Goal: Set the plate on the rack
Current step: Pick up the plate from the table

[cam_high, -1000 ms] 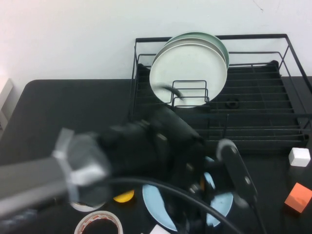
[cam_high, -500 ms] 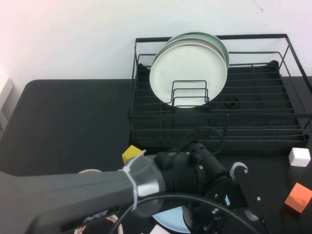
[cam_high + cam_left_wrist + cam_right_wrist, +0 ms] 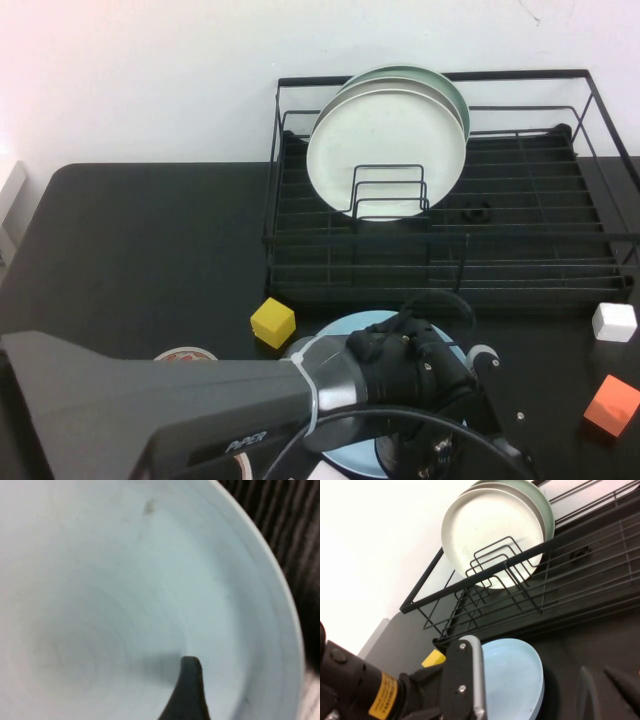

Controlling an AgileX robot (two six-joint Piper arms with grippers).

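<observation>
The light-blue plate point(image 3: 338, 330) lies flat on the black table in front of the rack point(image 3: 440, 262). Only its far rim and a near sliver show in the high view, because my left arm point(image 3: 400, 385) covers the rest. In the left wrist view the plate point(image 3: 125, 590) fills the picture and my left gripper point(image 3: 189, 692) is very close over its inner surface near the rim. In the right wrist view the plate point(image 3: 512, 680) lies beside the left arm. My right gripper point(image 3: 605, 690) is open and empty, low over the table to the plate's right.
Three plates, white, grey and green, stand upright in the rack's loop dividers point(image 3: 390, 190). A yellow cube point(image 3: 272, 322) and a tape roll point(image 3: 185, 354) lie left of the plate. A white cube point(image 3: 614, 321) and an orange cube point(image 3: 611, 404) lie at the right.
My left arm has dropped lower and closer over the plate. The yellow cube and the plate's far rim now show.
</observation>
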